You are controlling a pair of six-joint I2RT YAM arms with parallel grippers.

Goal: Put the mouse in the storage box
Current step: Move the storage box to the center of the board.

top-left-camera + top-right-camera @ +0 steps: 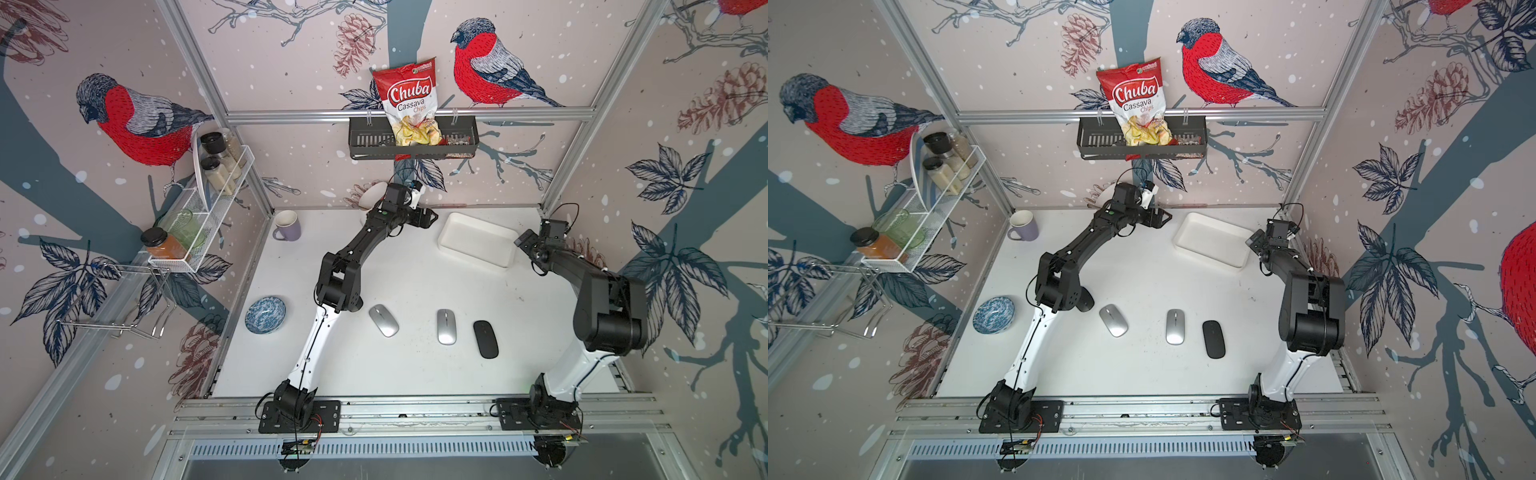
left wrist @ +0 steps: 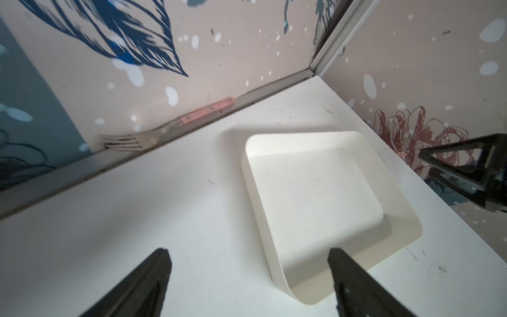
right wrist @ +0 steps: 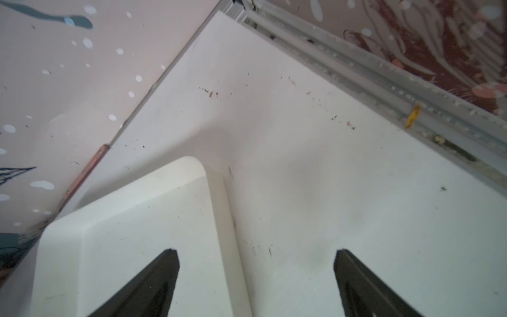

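The storage box [image 1: 478,241] [image 1: 1214,240] is sitting at the far right of the white table [image 1: 374,365], turned slightly askew, and nothing is lying inside it. All three mice are resting well apart from it in a row across the near middle of the table: the left silver mouse [image 1: 383,320] [image 1: 1113,320], the middle silver mouse [image 1: 446,326] [image 1: 1175,326] and, just to its right, the black mouse [image 1: 485,339] [image 1: 1213,339], none of them touching. The left gripper [image 2: 248,251] [image 1: 432,218] is hanging over the far part of the table just beside the box's left end, its fingers spread wide and holding nothing; its wrist view is showing the box [image 2: 315,197] ahead. The right gripper [image 3: 255,251] [image 1: 521,241] is hovering at the box's right end, also spread wide and holding nothing. In its wrist view one finger is showing over the box's floor [image 3: 131,241] and the other over bare table, with the box's wall running between them; whether it is touching the box cannot be told. A fork with a pink handle [image 2: 164,131] is lying along the foot of the far wall. A purple mug [image 1: 286,225] is standing at the far left and a blue patterned bowl [image 1: 265,315] is sitting at the left edge.
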